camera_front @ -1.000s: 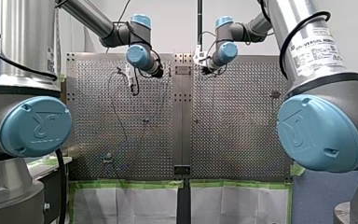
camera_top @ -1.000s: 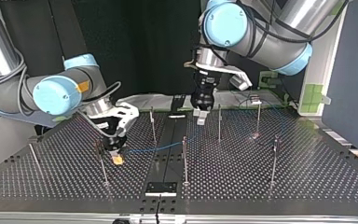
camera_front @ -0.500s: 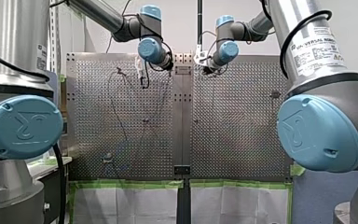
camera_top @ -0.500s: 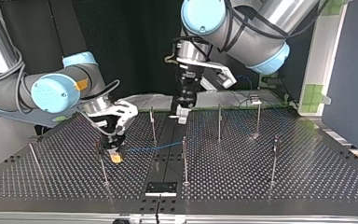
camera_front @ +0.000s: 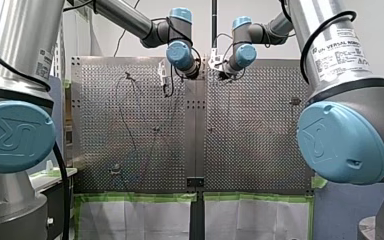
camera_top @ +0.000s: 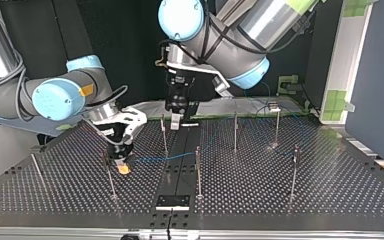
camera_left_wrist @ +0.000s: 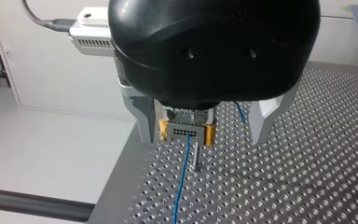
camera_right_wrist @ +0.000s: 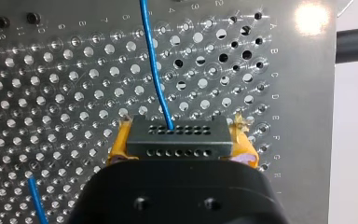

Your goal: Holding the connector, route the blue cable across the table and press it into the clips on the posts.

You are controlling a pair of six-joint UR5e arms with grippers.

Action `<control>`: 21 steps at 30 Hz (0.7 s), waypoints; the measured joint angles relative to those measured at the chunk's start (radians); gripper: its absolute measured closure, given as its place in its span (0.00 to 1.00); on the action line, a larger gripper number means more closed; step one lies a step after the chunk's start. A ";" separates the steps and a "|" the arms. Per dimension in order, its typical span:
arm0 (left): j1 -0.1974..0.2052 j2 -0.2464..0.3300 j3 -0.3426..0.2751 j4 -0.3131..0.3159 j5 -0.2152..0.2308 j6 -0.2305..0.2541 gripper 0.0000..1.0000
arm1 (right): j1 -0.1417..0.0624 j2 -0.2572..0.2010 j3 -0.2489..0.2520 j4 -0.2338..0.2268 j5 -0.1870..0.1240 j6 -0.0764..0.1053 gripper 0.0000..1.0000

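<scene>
Connector point(camera_right_wrist: 177, 140) clamped in my right arm's point(camera_top: 55, 97) jaws; my left arm's point(camera_top: 240, 45) jaws wide apart, apparently empty.

Two arms point(camera_top: 230, 45). Two grippers: left gripper point(camera_top: 176, 124) at the top view's upper centre, right gripper point(camera_top: 124, 167) at centre left. One cable point(camera_right_wrist: 154, 74). One connector point(camera_right_wrist: 177, 140). Seven posts point(camera_top: 198, 170): three mid-frame, four lower.

Showed brushed silver tubes on my left arm point(camera_front: 25, 45) and my right arm point(camera_front: 350, 95), with logo-stamped pale blue joint caps point(camera_front: 17, 137). Bore a white printed label point(camera_front: 340, 50) and black cables point(camera_front: 305, 50). Ended in black housings point(camera_left_wrist: 214, 46) with two screw holes point(camera_right_wrist: 141, 204): metal fingers point(camera_left_wrist: 144, 121) on my left gripper point(camera_left_wrist: 204, 140), yellow pads point(camera_right_wrist: 119, 147) on my right gripper point(camera_right_wrist: 179, 135).
</scene>
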 joint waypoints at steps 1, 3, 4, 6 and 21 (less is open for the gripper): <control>0.000 -0.007 0.007 -0.007 -0.007 0.002 0.00 | 0.000 0.000 0.000 0.000 0.000 0.000 1.00; 0.002 -0.024 0.025 -0.019 -0.023 0.006 0.00 | 0.000 0.000 0.000 0.000 0.000 0.000 1.00; 0.004 -0.032 0.033 -0.023 -0.029 0.007 0.00 | 0.000 0.000 0.000 0.000 0.000 0.000 1.00; 0.009 -0.048 0.050 -0.026 -0.037 0.008 0.00 | 0.000 -0.001 0.000 0.000 0.000 0.000 1.00; 0.045 -0.084 0.172 -0.050 -0.021 0.009 0.00 | 0.000 -0.002 0.000 -0.003 0.001 0.000 1.00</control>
